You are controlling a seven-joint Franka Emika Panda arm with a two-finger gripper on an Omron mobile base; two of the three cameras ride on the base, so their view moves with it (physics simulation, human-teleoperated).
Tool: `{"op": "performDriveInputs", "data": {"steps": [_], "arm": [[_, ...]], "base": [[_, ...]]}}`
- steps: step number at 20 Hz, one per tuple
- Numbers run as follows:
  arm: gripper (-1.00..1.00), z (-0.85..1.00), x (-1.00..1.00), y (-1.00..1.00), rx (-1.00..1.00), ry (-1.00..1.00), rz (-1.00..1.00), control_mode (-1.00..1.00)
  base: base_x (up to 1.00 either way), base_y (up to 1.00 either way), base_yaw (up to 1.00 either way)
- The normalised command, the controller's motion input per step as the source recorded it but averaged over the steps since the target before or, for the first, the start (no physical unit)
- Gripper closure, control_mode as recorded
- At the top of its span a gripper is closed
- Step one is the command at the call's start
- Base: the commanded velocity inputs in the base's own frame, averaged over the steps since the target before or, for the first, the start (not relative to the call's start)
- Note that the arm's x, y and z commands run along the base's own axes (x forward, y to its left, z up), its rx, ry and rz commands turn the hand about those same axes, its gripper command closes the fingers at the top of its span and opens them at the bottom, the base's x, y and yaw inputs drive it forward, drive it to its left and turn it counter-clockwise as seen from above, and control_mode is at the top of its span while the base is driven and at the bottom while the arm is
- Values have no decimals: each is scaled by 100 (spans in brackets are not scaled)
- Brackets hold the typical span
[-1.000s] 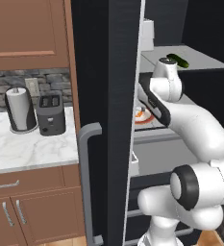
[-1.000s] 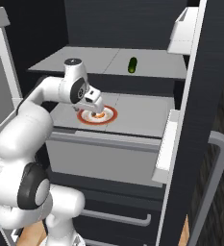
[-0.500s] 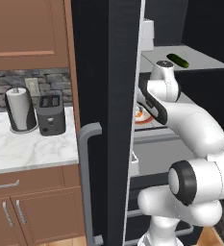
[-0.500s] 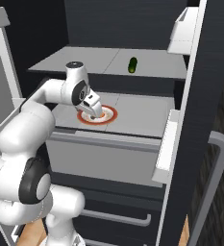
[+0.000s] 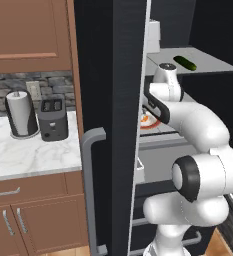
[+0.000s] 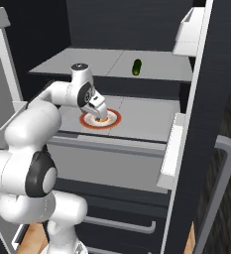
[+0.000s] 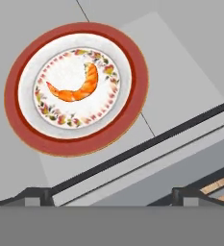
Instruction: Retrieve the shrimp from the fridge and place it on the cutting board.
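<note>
1. The gripper hangs above the middle shelf of the open fridge. Its two dark fingertips stand wide apart at the bottom of the hand view, with nothing between them, so the hand is open and holds nothing.
2. In the right base view the gripper sits at the end of the white arm, just over the near left part of a plate.
3. The shrimp, curled and orange, lies in the middle of that white, red-rimmed plate. In the hand view it is well above the fingertips, up and to the left; the fingers do not touch it or the plate.
4. The plate rests flat on the grey shelf, near its front left.
5. A dark green cucumber lies on the upper shelf, well apart from the hand.
6. In the left base view the black fridge door with its grey handle stands open and hides most of the plate.
7. Left of the fridge, a paper towel roll and a dark toaster stand on the marble counter.
</note>
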Motion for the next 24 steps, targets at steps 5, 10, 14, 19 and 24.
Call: {"op": "performDriveInputs", "data": {"steps": [5, 10, 14, 19, 24], "arm": [[-100, -16, 49, 0, -3, 0, 0, -100], [-100, -23, 48, 0, -3, 1, 0, -100], [-100, -20, 41, 0, -1, 0, 0, -100], [-100, -28, 31, 0, 0, 1, 0, -100], [-100, -39, 0, -1, 0, 6, 0, -100]], "base": [[0, 0, 0], [0, 0, 0], [0, 0, 0], [0, 0, 0], [0, 0, 0]]}}
